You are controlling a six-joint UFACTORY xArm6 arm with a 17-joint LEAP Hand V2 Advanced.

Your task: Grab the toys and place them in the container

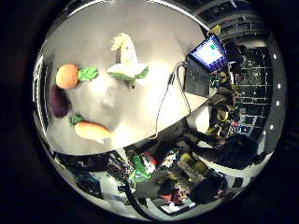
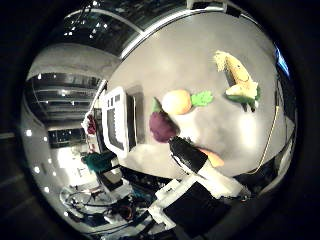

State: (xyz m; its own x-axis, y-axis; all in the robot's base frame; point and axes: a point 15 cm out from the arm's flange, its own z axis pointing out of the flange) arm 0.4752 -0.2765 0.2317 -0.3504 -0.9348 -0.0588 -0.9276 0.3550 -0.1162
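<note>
Hand (image 2: 200,170) high over the bench (image 1: 154,37), well clear of every toy; only one black-tipped white finger (image 2: 187,155) in sight in the thumb-side view, reaching out straight over the bench edge and hiding part of the carrot; holding nothing; rest of the fingers out of view, so full spread not certain.

Pale grey bench, filling much of both views, far from the palm.

White container (image 2: 117,122) at the bench edge, just beside the eggplant, holding no toy as far as visible.

Open laptop (image 1: 203,63) at the opposite side of the bench, screen lit blue, apart from the toys.

Four plush toys, all lying on the bench, none in the container:
Corn (image 1: 125,58), yellow with green husk, lying alone, well apart from the other three, between them and the laptop.
Carrot (image 1: 91,129), orange with green top, near the bench edge, near the eggplant.
Eggplant (image 1: 59,101), purple, between orange and carrot, closest toy to the container.
Orange (image 1: 67,76), round with a green leaf, just beside the eggplant, possibly touching; contact unclear.

Cluttered floor past the bench edge, too jumbled to make out.
</note>
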